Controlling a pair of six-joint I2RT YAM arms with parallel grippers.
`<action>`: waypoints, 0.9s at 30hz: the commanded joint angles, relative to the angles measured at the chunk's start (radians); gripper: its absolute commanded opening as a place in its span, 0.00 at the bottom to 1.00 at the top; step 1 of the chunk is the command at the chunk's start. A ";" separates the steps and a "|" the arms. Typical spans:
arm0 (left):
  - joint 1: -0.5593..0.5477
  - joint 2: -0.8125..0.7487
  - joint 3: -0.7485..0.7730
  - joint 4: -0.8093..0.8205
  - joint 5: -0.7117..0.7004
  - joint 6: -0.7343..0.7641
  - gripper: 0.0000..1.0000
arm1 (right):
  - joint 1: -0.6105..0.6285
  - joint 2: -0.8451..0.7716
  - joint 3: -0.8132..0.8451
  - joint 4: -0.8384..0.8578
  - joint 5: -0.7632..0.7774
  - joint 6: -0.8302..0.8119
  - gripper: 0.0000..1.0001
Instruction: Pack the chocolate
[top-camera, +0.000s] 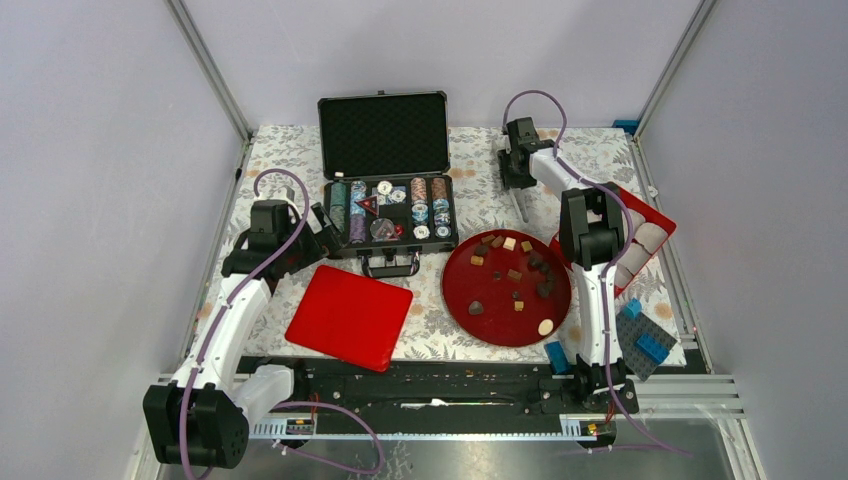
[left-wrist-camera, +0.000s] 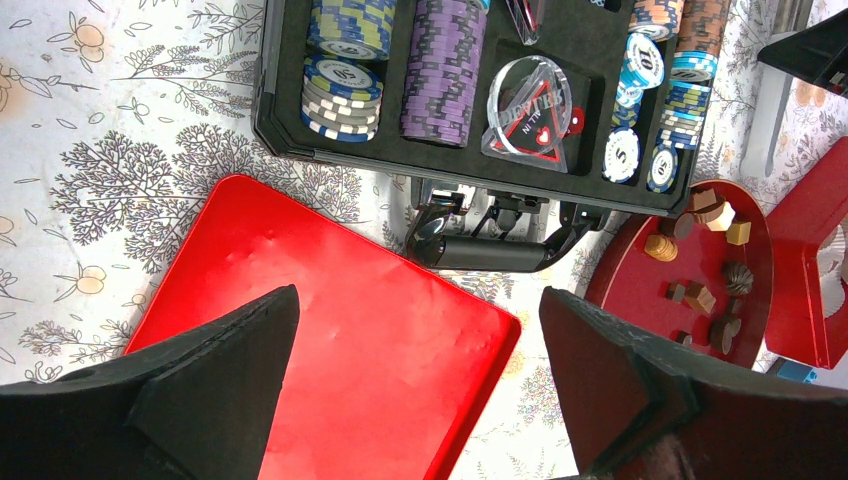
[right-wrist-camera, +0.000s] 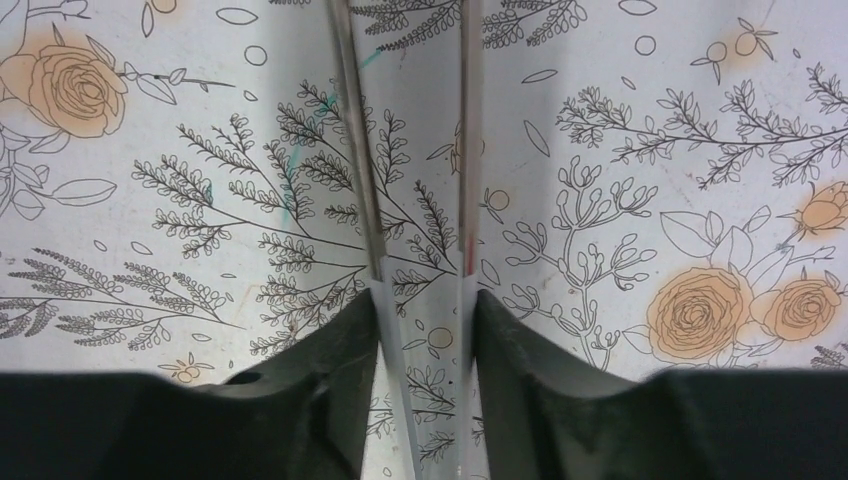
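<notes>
Where the worktop's (top-camera: 470, 160) near right corner meets the right arm's base, a few blue toy bricks (top-camera: 645, 345) lie in a small heap. To their left, a square red lid (top-camera: 350, 318) rests flat on the flowered cloth. The left gripper (left-wrist-camera: 418, 300) is raised between this lid and the left end of the case beyond it, its fingers (left-wrist-camera: 230, 370) released, spread wide and holding nothing. Right of the lid and apart from it sits a round dark-red plate (top-camera: 500, 325). The chocolate (top-camera: 544, 288) is scattered loosely over it as small dark brown, tan and cream pieces, some cubes and some rounded lumps, most of them on the far and right parts. Just past the plate's right rim, partly hidden by the right arm, stands a red compartment tray (top-camera: 652, 210) with white paper cups (top-camera: 650, 238) in it. Farther back, an open black case (top-camera: 383, 135) holds rows of poker chips (left-wrist-camera: 440, 70), its foam-lined lid upright and its handle toward the plate and lid. Farthest out, beyond the plate, the right gripper (right-wrist-camera: 428, 300) points down at the cloth. Its fingers (right-wrist-camera: 330, 380) are clenched on a pair of metal tongs (right-wrist-camera: 352, 130), one pressing the outside of each arm.
</notes>
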 joint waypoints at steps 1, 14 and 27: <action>-0.001 -0.004 0.028 0.042 0.001 0.005 0.99 | -0.006 0.004 0.082 -0.007 -0.028 0.005 0.34; -0.001 -0.029 0.022 0.042 0.009 0.013 0.99 | -0.003 -0.149 0.326 -0.340 -0.070 0.119 0.06; -0.001 -0.037 0.030 0.049 0.031 0.035 0.99 | 0.135 -0.876 -0.522 -0.344 0.006 0.285 0.15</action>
